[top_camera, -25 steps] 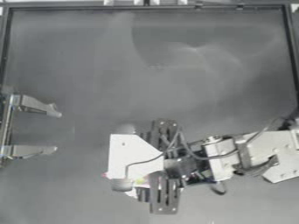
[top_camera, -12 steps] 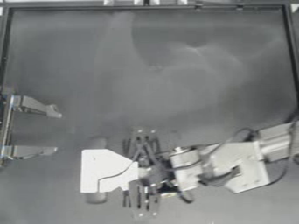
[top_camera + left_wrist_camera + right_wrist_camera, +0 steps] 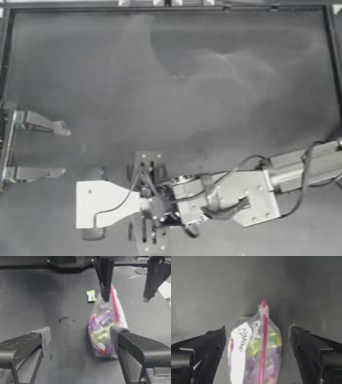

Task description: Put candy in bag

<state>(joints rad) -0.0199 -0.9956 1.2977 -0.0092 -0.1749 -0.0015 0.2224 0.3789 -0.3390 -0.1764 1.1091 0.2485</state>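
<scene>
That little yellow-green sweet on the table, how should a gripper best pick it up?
Probably by the plump middle of the candy, coming straight down from above, jaws closing across its narrow width. It lies flat on the table beside the bag, apparently not touching it, and its twisted ends look too thin to pinch securely.

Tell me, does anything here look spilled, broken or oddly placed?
Nothing spilled or damaged. The one loose item is the candy, lying on the table beside the bag, not in it. The right gripper straddles the bag, jaws open. The left gripper waits open at the table's left edge.
</scene>
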